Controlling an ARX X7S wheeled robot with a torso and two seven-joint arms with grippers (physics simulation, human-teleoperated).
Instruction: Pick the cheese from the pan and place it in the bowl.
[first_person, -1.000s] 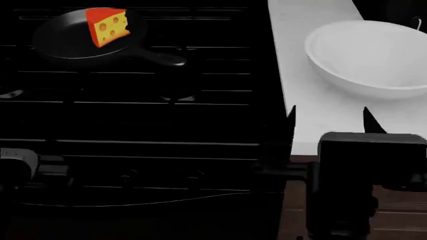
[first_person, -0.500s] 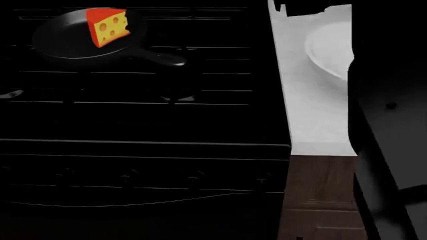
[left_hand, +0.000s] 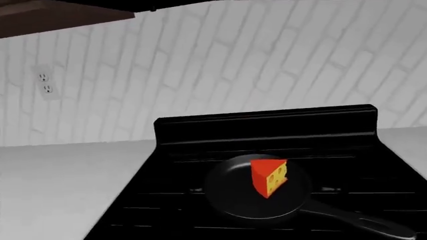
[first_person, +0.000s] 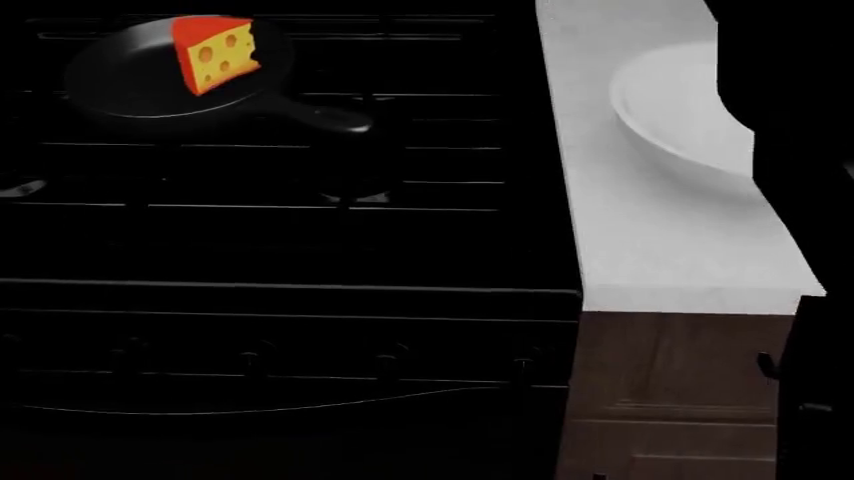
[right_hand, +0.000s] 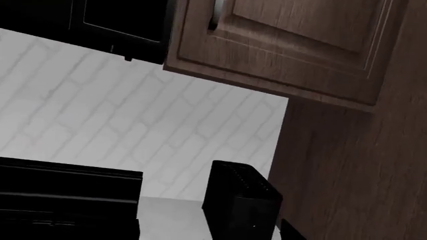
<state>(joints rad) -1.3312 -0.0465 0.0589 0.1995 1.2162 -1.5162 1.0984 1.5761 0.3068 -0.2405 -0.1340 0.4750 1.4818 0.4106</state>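
The cheese (first_person: 214, 52), a yellow holed wedge with a red-orange top, stands in the black pan (first_person: 127, 85) at the stove's far left in the head view. The pan's handle (first_person: 327, 117) points right and toward me. In the left wrist view the cheese (left_hand: 269, 177) sits right of centre in the pan (left_hand: 227, 195), some way ahead of the camera. The white bowl (first_person: 667, 105) rests on the counter at the right. My dark right arm (first_person: 801, 120) covers its right part. My right gripper's fingertips show at the bottom edge of the right wrist view.
The black stove (first_person: 294, 240) has grates and a row of knobs (first_person: 387, 355) along its front. A white counter (first_person: 641, 240) lies right of it over a wooden cabinet (first_person: 667, 400). A black box-like appliance (right_hand: 240, 200) stands on the counter under wooden wall cabinets (right_hand: 293, 45).
Both grippers were low at the front of the head view; they have left it. My right arm rose and now hides part of the bowl. Cheese, pan and bowl have not moved.
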